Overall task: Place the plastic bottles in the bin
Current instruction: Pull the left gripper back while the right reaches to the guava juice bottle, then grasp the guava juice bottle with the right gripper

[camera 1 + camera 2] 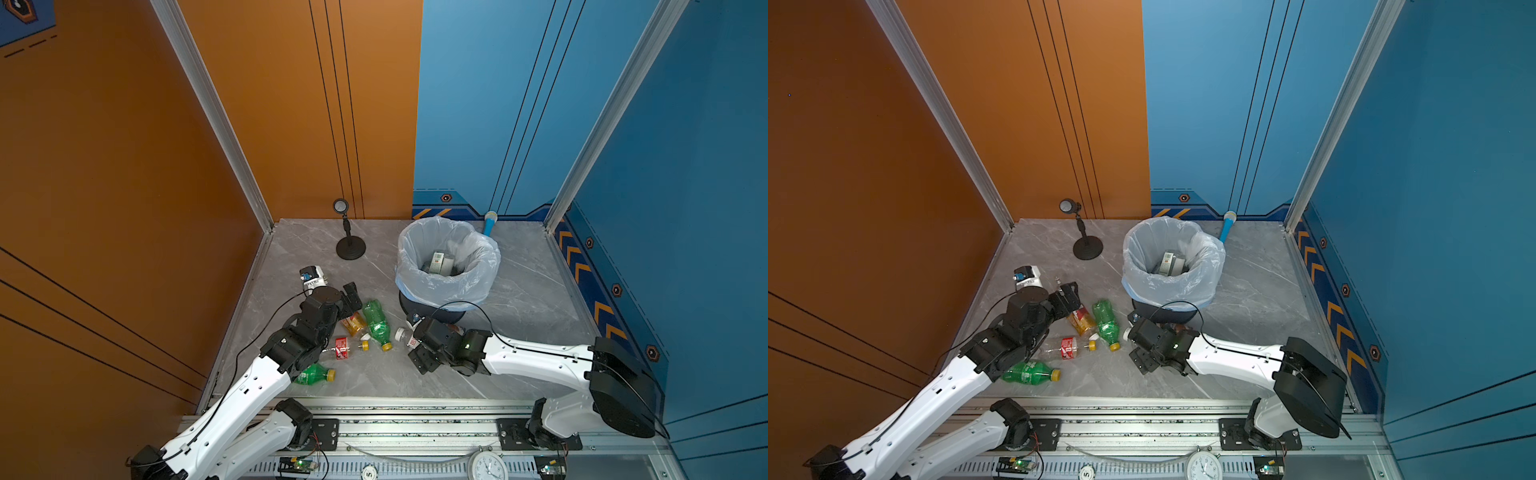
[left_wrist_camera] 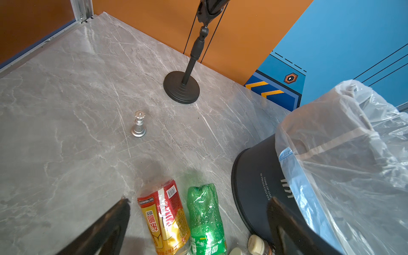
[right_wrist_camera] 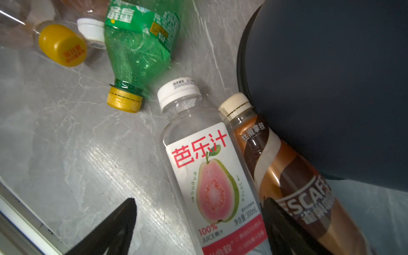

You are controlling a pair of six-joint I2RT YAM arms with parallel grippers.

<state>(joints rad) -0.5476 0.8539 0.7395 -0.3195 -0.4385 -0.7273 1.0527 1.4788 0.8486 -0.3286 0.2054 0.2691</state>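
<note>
Several plastic bottles lie on the grey marble floor in front of the bin (image 1: 415,286), a dark tub lined with a white bag that has some items inside. My left gripper (image 2: 198,199) is open, hovering over an amber bottle (image 2: 163,216) with a red and yellow label and a crumpled green bottle (image 2: 205,216). My right gripper (image 3: 199,201) is open around a clear guava-juice bottle (image 3: 209,167). One finger sits between it and a brown coffee bottle (image 3: 282,167) by the bin wall (image 3: 331,88); the other stands clear. A red-labelled clear bottle (image 1: 341,348) and another green bottle (image 1: 316,374) lie nearer the front.
A black round-based stand (image 1: 350,248) rises at the back left of the bin. A blue microphone (image 1: 489,222) leans behind the bin. A small silver figurine (image 2: 139,124) stands on the floor beyond the left gripper. Walls close the left, back and right sides.
</note>
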